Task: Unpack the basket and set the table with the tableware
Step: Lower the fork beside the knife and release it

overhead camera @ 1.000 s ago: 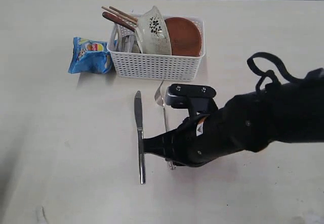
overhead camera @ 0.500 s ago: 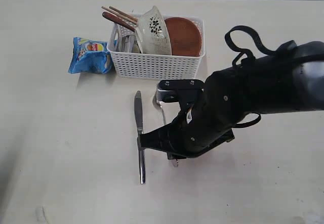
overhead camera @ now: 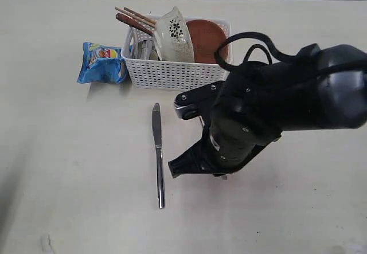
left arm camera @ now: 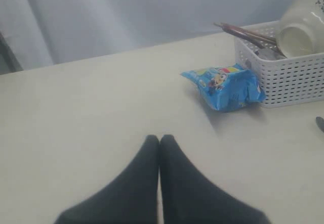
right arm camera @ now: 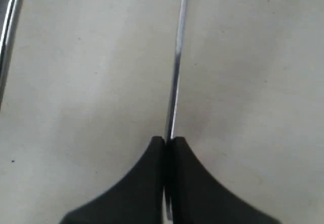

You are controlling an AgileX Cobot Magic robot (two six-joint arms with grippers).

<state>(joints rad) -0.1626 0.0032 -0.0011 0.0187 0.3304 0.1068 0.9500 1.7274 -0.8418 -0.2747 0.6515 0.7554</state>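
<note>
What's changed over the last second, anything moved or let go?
The right arm swung in toward the basket, now hiding most of the spoon. The right tool edged off the knife, staying shut on the spoon's handle. Knife, basket and crisp bag haven't moved.

Left gripper point(left arm camera: 159, 139): both black fingers are pressed together tip to tip, with no gap and nothing between them.
Left gripper pose: the fingers point forward and taper to a single blunt point.
Right gripper point(right arm camera: 167, 140): the fingers are closed on a thin steel handle point(right arm camera: 174, 72), which runs straight out from between the tips.
Right arm point(overhead camera: 287, 93): bulky and black, it enters from the right edge of the exterior view and reaches in toward the middle.
Right wrist point(overhead camera: 229, 139): bent downward. The finger end sits low and points to the left in the exterior view.
Wrist bracket point(overhead camera: 195, 100): a dark plate with small screws on the upper side of the wrist.
Cable point(overhead camera: 252, 42): a black loop arching over the forearm.
</note>
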